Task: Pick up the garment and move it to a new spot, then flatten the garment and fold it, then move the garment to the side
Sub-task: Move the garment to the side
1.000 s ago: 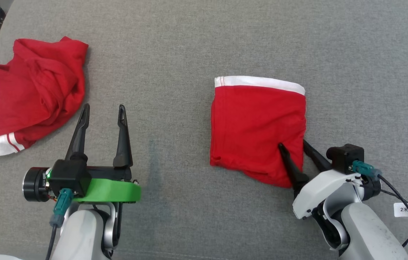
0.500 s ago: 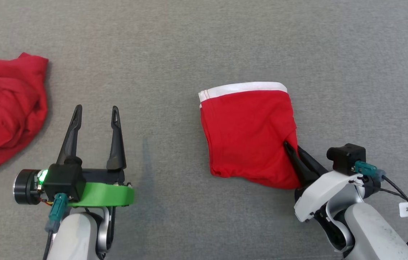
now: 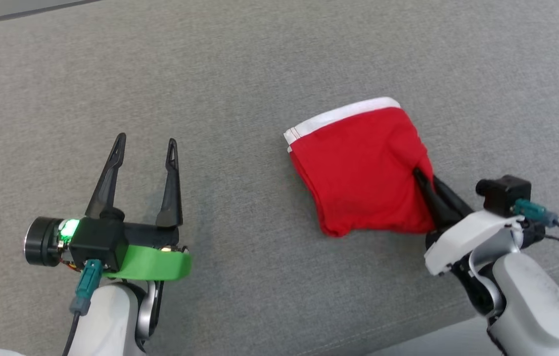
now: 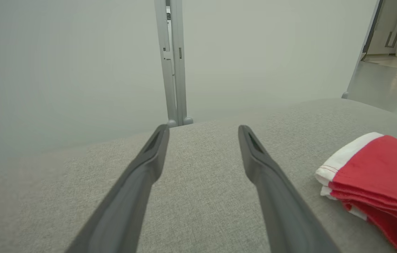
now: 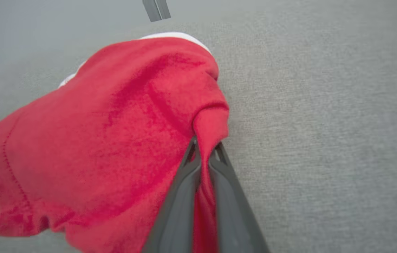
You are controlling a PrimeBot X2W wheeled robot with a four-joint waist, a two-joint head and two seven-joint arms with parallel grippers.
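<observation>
A folded red garment (image 3: 363,168) with a white band along its far edge lies on the grey cloth surface (image 3: 240,89), right of centre. My right gripper (image 3: 420,174) is shut on the garment's right edge, which bunches up between the fingers. The right wrist view shows that pinch close up, the right gripper (image 5: 203,144) clamping a red fold of the garment (image 5: 107,133). At the lower left my left gripper (image 3: 146,141) stands open with nothing in it, well apart from the cloth. Seen from the left wrist, the left gripper (image 4: 202,130) hovers over bare fabric, with the garment (image 4: 377,165) at the right.
The grey surface's far edge runs along the top left (image 3: 22,12), and its near edge shows at the lower right (image 3: 408,341). A metal post (image 4: 174,63) and a pale wall stand beyond the far edge.
My right gripper has shut on the garment's right edge and pulled it rightward, tilting it. The head camera has swung right, so the crumpled red pile at the left has left the picture.
</observation>
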